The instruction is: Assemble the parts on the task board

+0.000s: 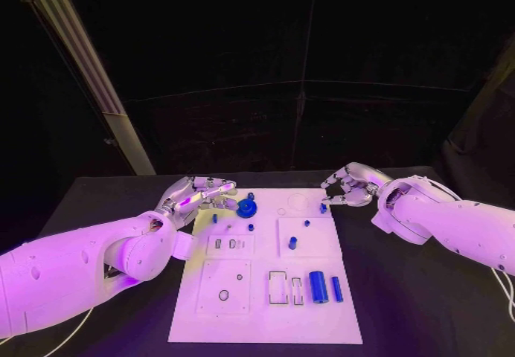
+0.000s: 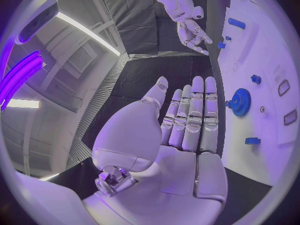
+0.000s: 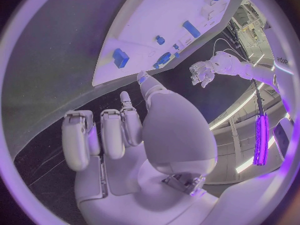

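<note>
My left hand [image 1: 199, 195] hovers at the far left corner of the task board [image 1: 269, 327], just off its left edge, fingers straight, close together and empty; the left wrist view shows the palm [image 2: 181, 135] bare. My right hand [image 1: 345, 187] hangs at the far right corner, fingers curled loosely downward with nothing between them, and the right wrist view shows them [image 3: 112, 135] half bent over the black table [image 1: 408, 297], holding nothing.

The blue gear [image 1: 247, 208] sits near the far left corner, just beside my left fingertips, but I judge the small blue piece by my right hand the one to work on. To do this well, I should come down over it from above, pinch it by its sides, and keep it level so it meets its place squarely. A small blue peg [image 1: 292, 242] stands near the board's middle, another piece [image 1: 322, 208] by the far right edge under my right hand. The large blue cylinder [image 1: 318, 287] and a slimmer one [image 1: 336, 288] lie near the near right corner, beside empty rectangular slots [image 1: 278, 288].

I read no brand, label or writing on the board or parts.
</note>
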Controlling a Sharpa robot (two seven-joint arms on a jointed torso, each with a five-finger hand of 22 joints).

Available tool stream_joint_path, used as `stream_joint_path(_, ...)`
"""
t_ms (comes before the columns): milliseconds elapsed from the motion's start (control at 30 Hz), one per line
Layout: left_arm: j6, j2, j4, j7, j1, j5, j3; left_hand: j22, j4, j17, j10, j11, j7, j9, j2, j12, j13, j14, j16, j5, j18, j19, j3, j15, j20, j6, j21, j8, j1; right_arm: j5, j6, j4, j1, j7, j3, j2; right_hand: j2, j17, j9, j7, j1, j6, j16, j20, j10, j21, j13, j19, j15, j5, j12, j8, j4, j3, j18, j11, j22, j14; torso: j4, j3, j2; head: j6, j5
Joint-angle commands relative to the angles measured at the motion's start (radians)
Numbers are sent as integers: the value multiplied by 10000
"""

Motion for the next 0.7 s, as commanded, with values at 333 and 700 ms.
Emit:
stream_joint_path(333, 153, 52, -123, 90, -9, -32, 4, -14, -45, 14, 48, -12, 11, -11, 44, -61, -12, 17, -64, 14, 123, -16, -11, 32, -10, 82, -45, -61, 88, 279, 518, -296, -178, 570, 2, 108, -75, 605, 3, 18, -64, -83, 34, 7, 105, -1, 997, 868, 6, -79, -21, -46, -33, -36, -84, -28, 2367, 591, -2, -5, 3, -96, -22)
stream_joint_path(700, 167, 64, -167, 75, -12, -32, 3, -19, -69, 18, 61, -14, 7, -11, 62, -74, -13, 20, -77, 25, 124, -18, -4, 30, -11, 90, -47, -71, 101, 215, 573, -500, -397, 540, 2, 214, 42, 726, 47, 42, -139, 51, 98, 28, 149, 44, 1061, 928, 33, -3, 53, 25, -27, -61, -107, 0, 2460, 622, 18, -1, -1, -134, -17)
